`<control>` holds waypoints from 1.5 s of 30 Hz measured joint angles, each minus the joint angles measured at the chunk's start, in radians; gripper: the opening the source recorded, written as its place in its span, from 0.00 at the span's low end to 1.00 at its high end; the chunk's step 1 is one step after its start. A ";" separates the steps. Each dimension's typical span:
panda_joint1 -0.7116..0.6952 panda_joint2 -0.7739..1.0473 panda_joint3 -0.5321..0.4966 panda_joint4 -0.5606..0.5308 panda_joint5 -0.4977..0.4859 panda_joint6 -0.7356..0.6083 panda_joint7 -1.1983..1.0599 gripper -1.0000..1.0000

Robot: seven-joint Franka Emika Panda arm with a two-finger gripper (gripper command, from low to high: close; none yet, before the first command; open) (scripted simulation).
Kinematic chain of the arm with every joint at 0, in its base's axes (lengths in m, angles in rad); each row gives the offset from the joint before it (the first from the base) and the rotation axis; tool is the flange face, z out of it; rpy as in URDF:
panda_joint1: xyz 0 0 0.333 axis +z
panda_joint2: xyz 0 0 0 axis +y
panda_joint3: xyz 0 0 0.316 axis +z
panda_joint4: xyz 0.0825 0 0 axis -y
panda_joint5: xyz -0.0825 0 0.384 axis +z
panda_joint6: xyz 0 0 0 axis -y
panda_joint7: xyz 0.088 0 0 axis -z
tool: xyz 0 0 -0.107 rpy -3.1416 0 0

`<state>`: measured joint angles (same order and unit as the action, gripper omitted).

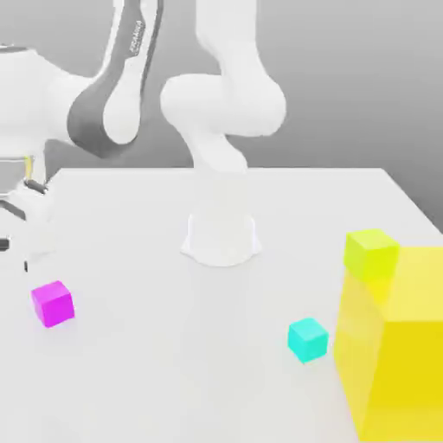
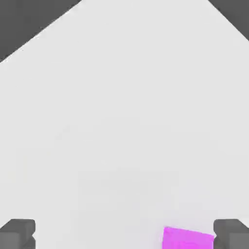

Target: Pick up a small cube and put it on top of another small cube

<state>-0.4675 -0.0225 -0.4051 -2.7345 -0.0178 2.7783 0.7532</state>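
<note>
The small magenta cube (image 1: 54,303) rests on the white table near the exterior view's left. My gripper (image 1: 14,253) hangs above and a little behind it at that view's left edge, apart from the cube. In the hand view the gripper (image 2: 124,236) is open with wide-spread dark fingertips (image 2: 17,233), nothing between them; the magenta cube (image 2: 187,239) lies just inside one fingertip, below the hand. A small cyan cube (image 1: 308,338) sits on the table toward the exterior view's right.
A large yellow block (image 1: 398,355) stands at the exterior view's right, with a small yellow-green cube (image 1: 372,253) at its far upper corner. The arm's white base (image 1: 221,234) stands mid-table. The table's far edge (image 1: 260,170) runs behind it.
</note>
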 joint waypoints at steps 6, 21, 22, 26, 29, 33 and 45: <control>-0.142 0.221 0.138 -0.008 0.267 0.151 -0.199 0.50; -0.176 0.153 0.144 -0.023 0.151 0.103 -0.113 0.00; -0.175 0.115 0.134 -0.031 0.109 0.075 -0.083 0.00; -0.052 0.012 0.195 0.013 0.044 -0.061 0.083 0.00; 0.053 -0.051 0.258 0.063 0.039 -0.169 0.205 0.00; 0.152 -0.130 0.368 0.132 0.056 -0.312 0.356 0.00; 0.460 -0.343 0.738 0.316 0.168 -0.703 0.735 0.00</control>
<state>-0.0077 -0.3659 0.3327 -2.4185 0.1504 2.0757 1.4884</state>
